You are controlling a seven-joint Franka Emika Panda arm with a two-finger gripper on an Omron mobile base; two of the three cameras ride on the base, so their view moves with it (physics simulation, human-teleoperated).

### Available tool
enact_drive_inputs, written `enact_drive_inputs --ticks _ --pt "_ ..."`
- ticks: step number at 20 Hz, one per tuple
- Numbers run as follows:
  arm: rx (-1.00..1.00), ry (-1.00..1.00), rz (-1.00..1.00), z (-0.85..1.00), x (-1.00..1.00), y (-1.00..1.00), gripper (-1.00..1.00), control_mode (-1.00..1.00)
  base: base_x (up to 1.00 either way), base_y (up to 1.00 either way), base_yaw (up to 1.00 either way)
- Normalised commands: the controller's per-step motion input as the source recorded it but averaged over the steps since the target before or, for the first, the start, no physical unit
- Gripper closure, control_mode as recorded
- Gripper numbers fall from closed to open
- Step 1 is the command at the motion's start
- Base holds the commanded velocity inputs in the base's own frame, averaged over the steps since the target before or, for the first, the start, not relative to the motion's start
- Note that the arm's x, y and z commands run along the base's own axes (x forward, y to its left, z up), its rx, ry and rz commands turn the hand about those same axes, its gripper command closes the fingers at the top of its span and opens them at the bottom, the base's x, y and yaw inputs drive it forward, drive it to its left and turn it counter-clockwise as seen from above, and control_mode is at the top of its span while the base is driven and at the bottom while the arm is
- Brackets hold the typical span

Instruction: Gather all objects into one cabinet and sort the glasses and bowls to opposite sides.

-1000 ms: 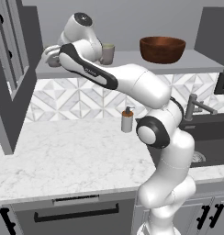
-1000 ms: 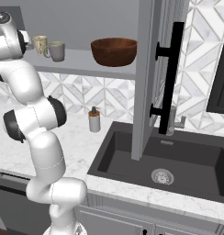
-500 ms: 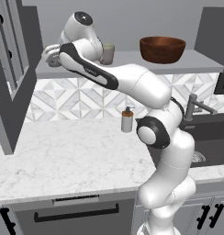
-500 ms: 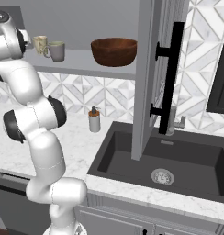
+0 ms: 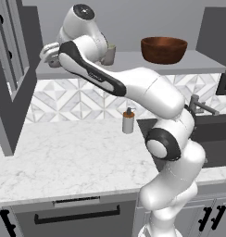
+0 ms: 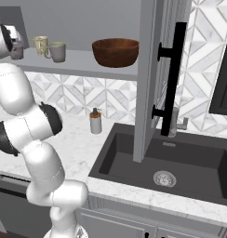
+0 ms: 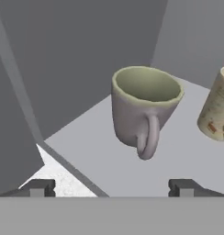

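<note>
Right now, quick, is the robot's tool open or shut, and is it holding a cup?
Tool: open and holding nothing. Its tips stand wide apart, with the grey mug ahead of them on the cabinet shelf.

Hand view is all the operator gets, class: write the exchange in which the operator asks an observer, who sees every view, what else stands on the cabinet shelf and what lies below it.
Operator: I see a grey mug and a cream mug ahead of the open pincer. Is anything else on that shelf?
Observer: Yes. A wide dark brown bowl stands on it too, apart from the mugs, toward the sink's side.
Operator: And what is below the shelf?
Observer: A soap bottle stands upright on the marble counter, near the edge of the dark sink.
</note>
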Motion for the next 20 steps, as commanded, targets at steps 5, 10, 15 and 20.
enact_drive_inputs --ticks 5,10,15,20 --pt "0.01 -0.01 -0.08 -0.23 -0.77 -0.66 -1.0 -1.0 0.0 0.0 0.0" --pt "0.05 -0.06 -0.06 -0.14 -0.99 -0.71 -1.0 -1.0 0.0 0.0 0.0" --pt "0.04 -0.16 -0.02 -0.02 -1.0 -0.57 -1.0 -1.0 0.0 0.0 0.0" --pt "0.0 -0.2 -0.02 -0.02 -1.0 -0.65 -1.0 -1.0 0.0 0.0 0.0"
